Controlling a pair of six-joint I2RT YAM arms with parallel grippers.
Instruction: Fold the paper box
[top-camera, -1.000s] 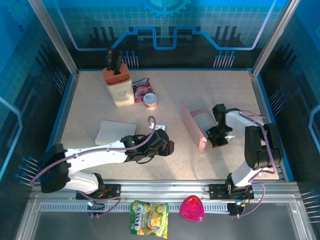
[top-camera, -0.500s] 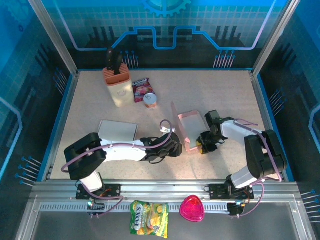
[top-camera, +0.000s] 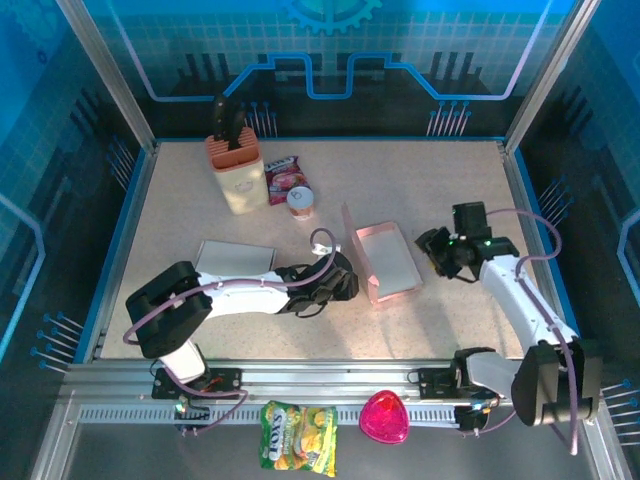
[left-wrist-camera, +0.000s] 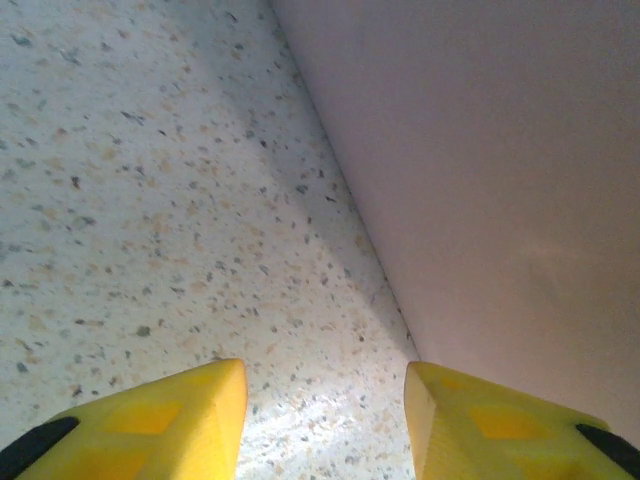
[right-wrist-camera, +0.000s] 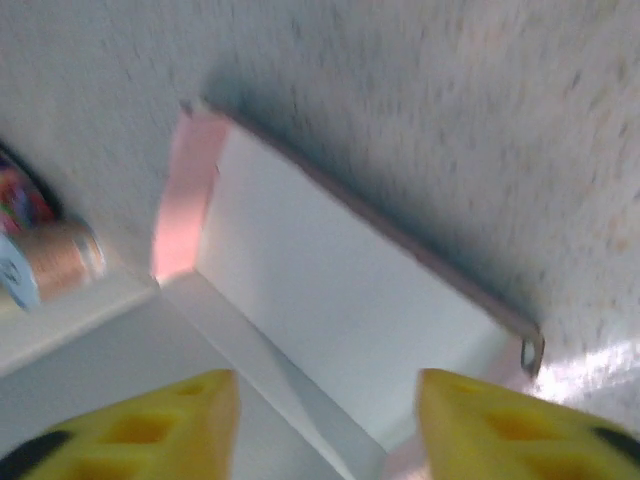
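Paper box (top-camera: 390, 265): pink, half-formed, sits base-down right of the middle of the worktop (top-camera: 450, 180), with one long wall (top-camera: 349, 238) raised on its left side and the other edges low. Looks light and thin. Likely to skid on the speckled surface under any sideways push, so needs bracing from the opposite side. Seems stiff enough to stand along its creases, yet soft enough to dent or kink if pinched hard in mid-panel.

Left claw (top-camera: 348, 284): low on the worktop just beside the outside of the raised wall, parted at a middling width, with nothing between the fingers but bare surface.

Right claw (top-camera: 438, 250): apart from the box on its right side, likewise parted and holding nothing, aimed at the open inside.

Best hold, by judgement: the top edge of a wall close to a crease, pinched lightly, or a flat push against the wall's outer face. Avoid the corners, probably the quickest places to tear.
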